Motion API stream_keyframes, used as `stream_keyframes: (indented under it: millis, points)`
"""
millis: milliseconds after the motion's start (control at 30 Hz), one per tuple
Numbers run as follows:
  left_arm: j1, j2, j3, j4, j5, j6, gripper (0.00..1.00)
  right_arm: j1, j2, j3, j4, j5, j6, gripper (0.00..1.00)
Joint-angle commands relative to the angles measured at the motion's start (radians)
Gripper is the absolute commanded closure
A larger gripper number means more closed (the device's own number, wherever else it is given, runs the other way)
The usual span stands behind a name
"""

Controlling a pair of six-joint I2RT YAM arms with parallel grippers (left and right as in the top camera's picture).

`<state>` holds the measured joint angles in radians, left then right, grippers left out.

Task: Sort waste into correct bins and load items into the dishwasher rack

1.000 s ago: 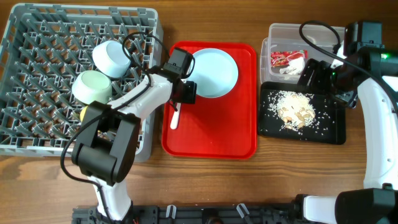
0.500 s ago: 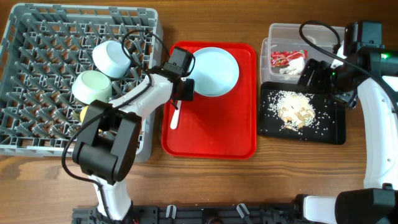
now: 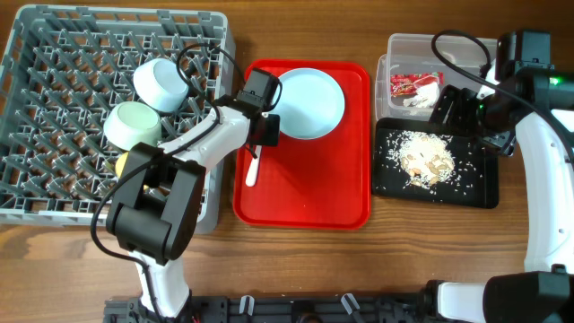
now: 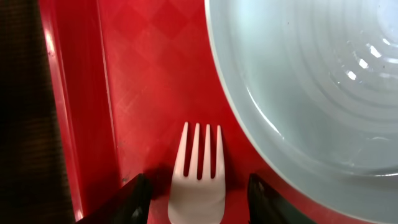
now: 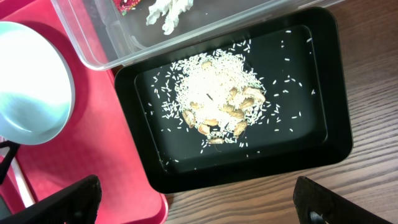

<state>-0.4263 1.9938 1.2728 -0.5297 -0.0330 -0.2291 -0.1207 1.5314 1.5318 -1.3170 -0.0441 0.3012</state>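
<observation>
A white plastic fork (image 4: 196,180) lies on the red tray (image 3: 305,188), left of the pale blue plate (image 3: 308,103). My left gripper (image 4: 198,202) is down over the fork's head. It is open, with a dark finger on each side and a gap to each. From above, the left gripper (image 3: 266,132) sits at the plate's left rim and the fork handle (image 3: 254,166) sticks out below it. My right gripper (image 5: 199,205) stands wide open and empty above the black tray (image 5: 329,143) holding rice scraps (image 5: 214,99).
The grey dishwasher rack (image 3: 54,117) on the left holds a light blue bowl (image 3: 161,83), a pale green bowl (image 3: 133,126) and a yellow cup (image 3: 121,164). The clear tub (image 3: 404,45) at the back right holds a red wrapper (image 3: 413,83) and a napkin (image 3: 421,99).
The left gripper's fingers have drawn closer together around the fork's head. The right arm, the plate and the bins have not moved.
</observation>
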Motion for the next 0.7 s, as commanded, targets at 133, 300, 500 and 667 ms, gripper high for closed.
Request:
stream_keyframes:
  millis: [133, 300, 500, 667]
  points:
    - [-0.004, 0.057, -0.003, -0.020, 0.005, -0.003, 0.64, -0.002, -0.023, 0.005, -0.003, 0.000, -0.013, 0.00]
    - [-0.004, 0.057, -0.003, -0.028, 0.005, -0.003, 0.72, -0.002, -0.023, 0.005, -0.004, 0.000, -0.013, 0.00]
    - [-0.004, 0.045, -0.003, -0.045, 0.005, -0.003, 0.75, -0.002, -0.023, 0.005, -0.005, 0.000, -0.013, 0.00]
    - [-0.004, -0.032, -0.003, -0.055, 0.005, -0.003, 0.75, -0.002, -0.023, 0.005, -0.005, 0.000, -0.014, 0.00]
